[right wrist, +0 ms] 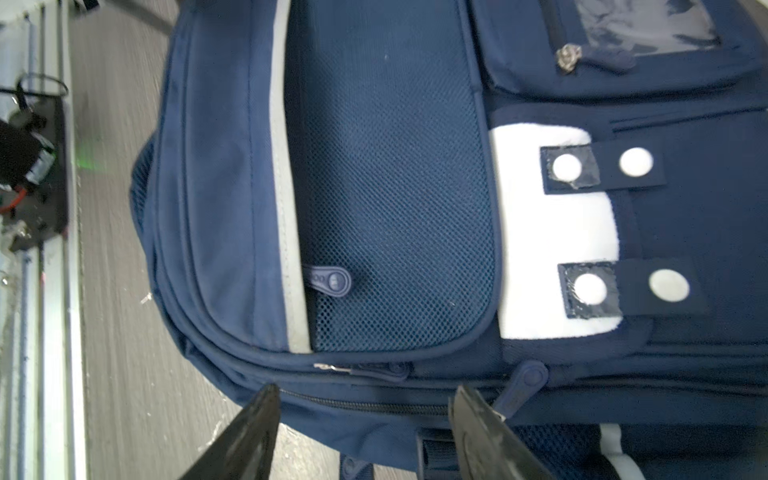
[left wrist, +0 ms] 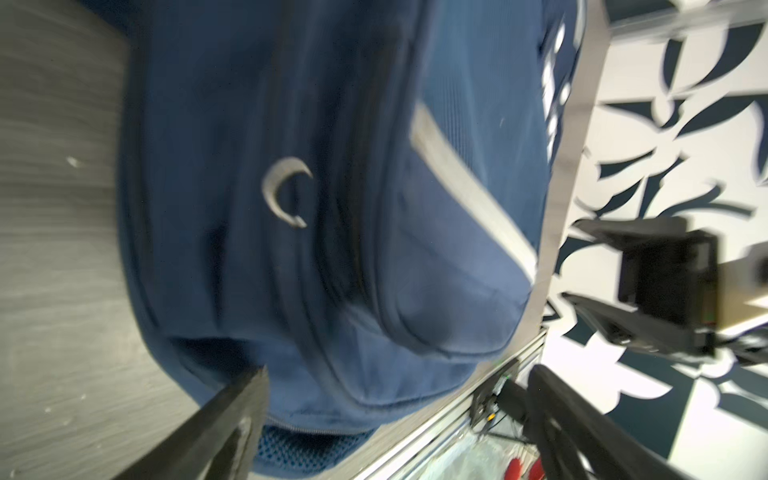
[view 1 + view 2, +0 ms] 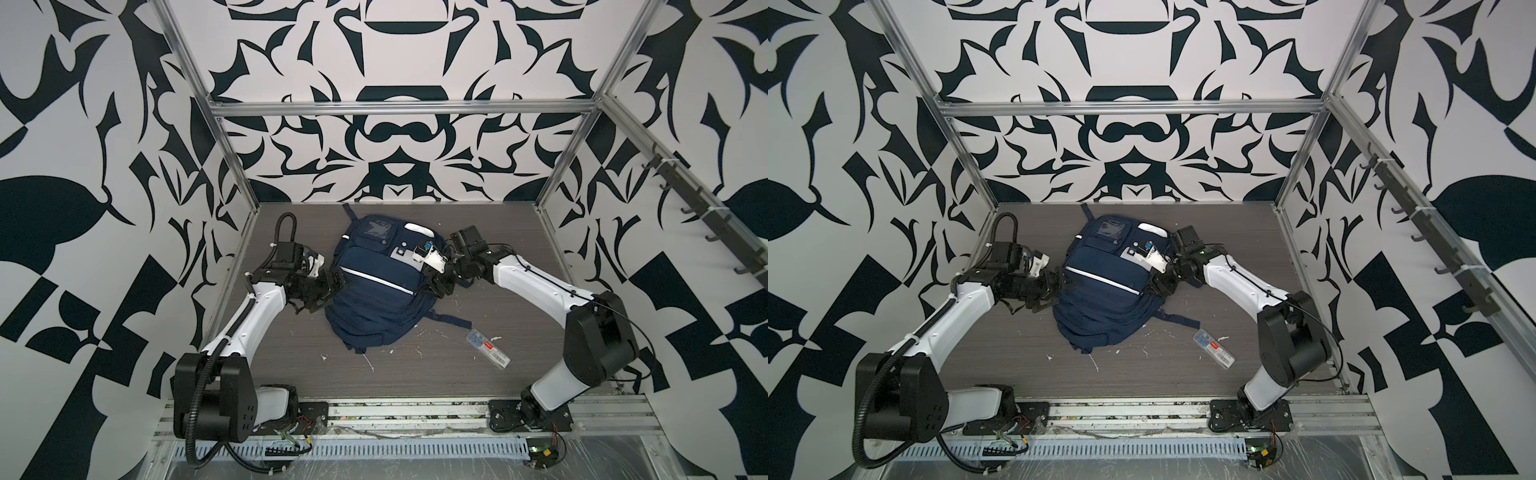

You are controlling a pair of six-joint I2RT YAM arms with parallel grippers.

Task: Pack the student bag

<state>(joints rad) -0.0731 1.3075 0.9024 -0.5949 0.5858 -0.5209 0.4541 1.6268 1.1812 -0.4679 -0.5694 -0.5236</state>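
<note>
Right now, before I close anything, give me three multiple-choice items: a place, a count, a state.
1. Where is the clear case, relative to the student bag? A inside; B beside it on the table; C on top.
2. How many round white studs on its strap tabs? A two; B four; C six.
3. The left gripper is: A open; B shut on a strap; C shut on the case.
B: it lies on bare table in both top views. B: the right wrist view shows two per tab. A: its fingers stand wide apart in the left wrist view.
</note>
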